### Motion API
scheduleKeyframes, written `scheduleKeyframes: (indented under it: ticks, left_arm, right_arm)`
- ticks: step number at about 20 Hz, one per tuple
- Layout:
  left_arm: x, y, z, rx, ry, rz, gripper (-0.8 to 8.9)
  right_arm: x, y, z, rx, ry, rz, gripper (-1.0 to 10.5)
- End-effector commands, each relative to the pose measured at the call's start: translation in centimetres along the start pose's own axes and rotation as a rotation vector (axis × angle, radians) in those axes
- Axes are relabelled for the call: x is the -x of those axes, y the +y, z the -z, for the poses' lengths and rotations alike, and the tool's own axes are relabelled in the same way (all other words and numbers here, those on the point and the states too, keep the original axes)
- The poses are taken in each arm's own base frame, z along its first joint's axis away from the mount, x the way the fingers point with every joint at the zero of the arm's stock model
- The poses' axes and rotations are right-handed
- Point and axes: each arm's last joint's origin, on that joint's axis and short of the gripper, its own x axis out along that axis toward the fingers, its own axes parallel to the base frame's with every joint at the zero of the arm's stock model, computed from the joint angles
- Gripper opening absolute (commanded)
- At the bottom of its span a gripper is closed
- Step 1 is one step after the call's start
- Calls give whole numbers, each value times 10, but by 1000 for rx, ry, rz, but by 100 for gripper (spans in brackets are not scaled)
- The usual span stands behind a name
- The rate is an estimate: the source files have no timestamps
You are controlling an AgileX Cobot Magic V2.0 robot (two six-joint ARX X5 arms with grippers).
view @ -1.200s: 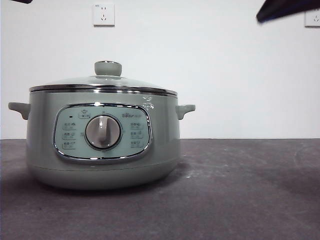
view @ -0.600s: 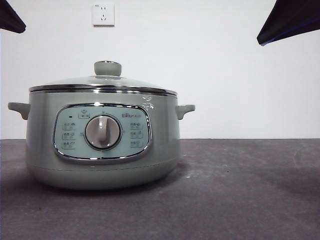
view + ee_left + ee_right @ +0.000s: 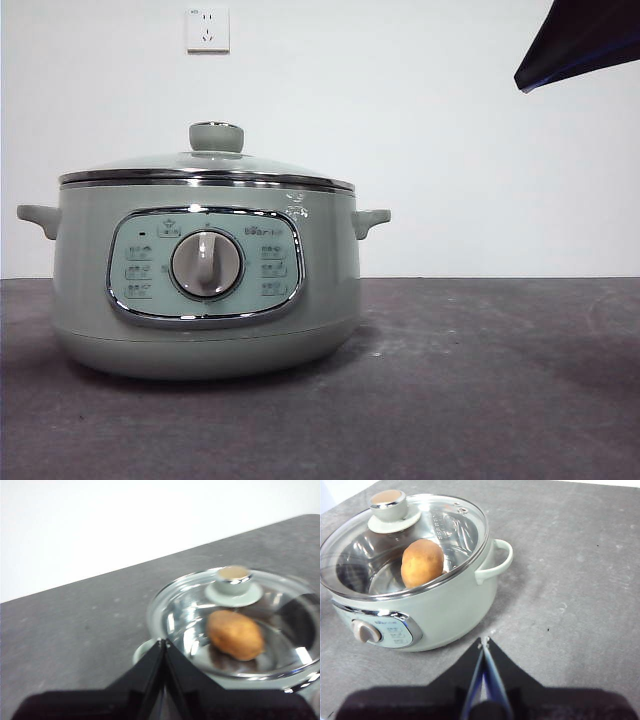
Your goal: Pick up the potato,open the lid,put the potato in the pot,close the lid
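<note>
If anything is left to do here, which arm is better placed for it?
Neither is needed: the potato already lies inside the pot under the seated lid. Both the left gripper and right gripper are shut, empty and clear of the pot. For a lid fix, neither looks clearly nearer.

Potato: oval orange-brown potato [image 3: 422, 562] can't be seen from front; pot wall hides it. Seen only thru glass in wrist views, w/ glare streaks over it.
Pot: big round sage-green cooker [image 3: 205, 290] cut by edge in left wrist view; its dial panel barely in sight there. Panel icons too small to read from front.
Lid: domed glass lid w/ steel rim [image 3: 235, 625] soft and blurred in left wrist view, far side cut off.
Arm: dark tip [image 3: 585, 40] at top corner of front view, mostly out of frame; it's the right arm.
</note>
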Motion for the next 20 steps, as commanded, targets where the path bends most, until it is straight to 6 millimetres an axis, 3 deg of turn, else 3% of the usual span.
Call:
scheduleKeyframes:
  ticks: [1, 5, 9, 14, 20]
  left_arm:
    - [0, 4, 24, 6, -21, -45, -4]
    - [-5, 6, 72, 65, -29, -133, -4]
    - [-14, 6, 107, 81, -3, -166, -4]
    - [-17, 4, 126, 97, 18, -175, -4]
    - [-17, 5, 125, 108, 8, -176, -3]
  right_arm:
    - [-1, 0, 2, 1, 1, 3, 2]
    - [-1, 0, 2, 1, 1, 2, 2]
    - [-1, 0, 2, 1, 1, 3, 1]
    - [-1, 0, 2, 1, 1, 3, 1]
    - [-1, 0, 2, 2, 4, 4, 2]
